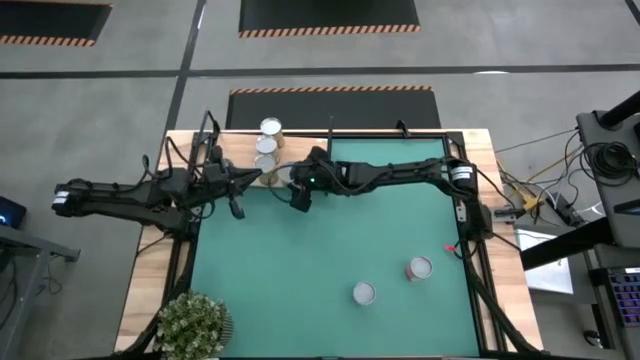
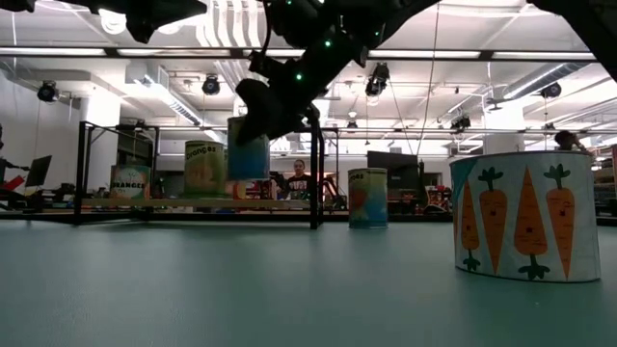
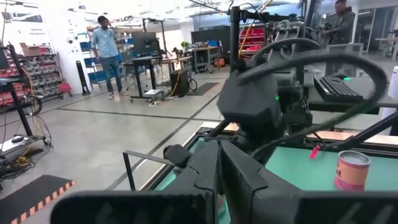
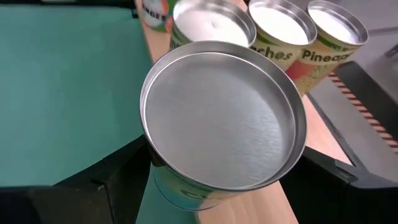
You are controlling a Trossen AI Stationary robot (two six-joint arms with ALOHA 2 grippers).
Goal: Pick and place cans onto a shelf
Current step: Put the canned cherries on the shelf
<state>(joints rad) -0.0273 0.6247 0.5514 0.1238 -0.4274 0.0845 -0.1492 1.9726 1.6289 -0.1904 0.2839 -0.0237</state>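
Note:
My right gripper (image 1: 298, 195) is shut on a teal-sided can with a silvery top (image 4: 224, 118), high above the mat next to the light-wood shelf (image 1: 235, 150) at the table's far left. In the low view this can (image 2: 248, 149) hangs higher than the cans that stand on the shelf. Three cans (image 4: 283, 25) stand in a row on the shelf just beyond it. My left gripper (image 1: 238, 208) is shut on nothing and waits level at the shelf's near side. My right gripper pinches the can's side wall (image 4: 180, 196) just below the top rim, with one finger (image 4: 106, 180) on each side. The fingers come from the table's right, slanting down. The can is lifted clear, upright with a slight tilt.
Two more cans stand on the green mat toward the near right, one (image 1: 364, 293) silvery-topped and one (image 1: 419, 268) beside it, seen as a carrot-printed can (image 2: 523, 217) in the low view. A potted plant (image 1: 192, 325) sits at the near left corner. People stand in the room beyond.

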